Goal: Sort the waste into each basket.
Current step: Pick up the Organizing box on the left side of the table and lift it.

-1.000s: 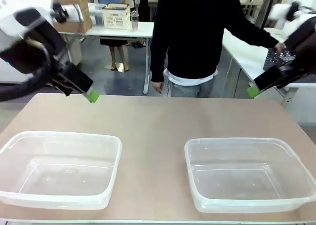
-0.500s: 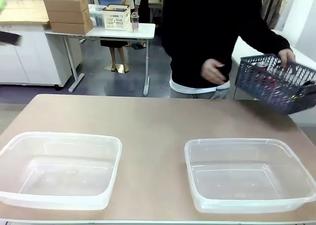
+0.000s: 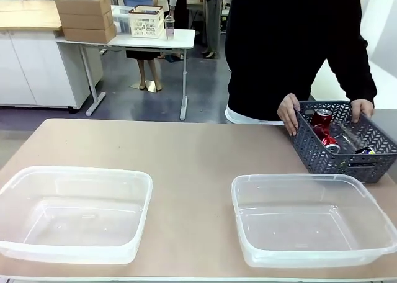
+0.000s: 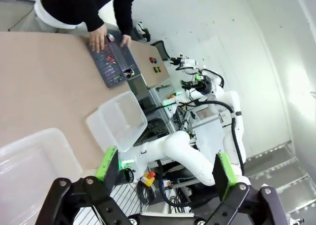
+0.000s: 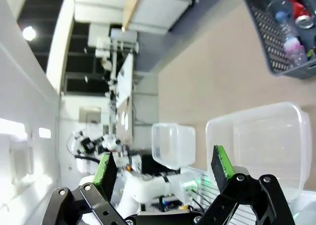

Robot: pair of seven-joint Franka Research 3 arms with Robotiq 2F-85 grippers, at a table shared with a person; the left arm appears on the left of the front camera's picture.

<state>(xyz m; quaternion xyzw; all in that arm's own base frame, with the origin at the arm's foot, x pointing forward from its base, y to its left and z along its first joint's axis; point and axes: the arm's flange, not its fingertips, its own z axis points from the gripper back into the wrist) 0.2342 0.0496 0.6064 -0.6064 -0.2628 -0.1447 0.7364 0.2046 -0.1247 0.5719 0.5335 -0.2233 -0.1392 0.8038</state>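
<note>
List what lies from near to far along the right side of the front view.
clear tub → grey crate holding red cans → person in a black top behind the table.

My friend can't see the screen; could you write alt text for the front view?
A person holds a grey crate of red cans at the table's far right. Nearer sit a left clear tub and a right clear tub.
</note>
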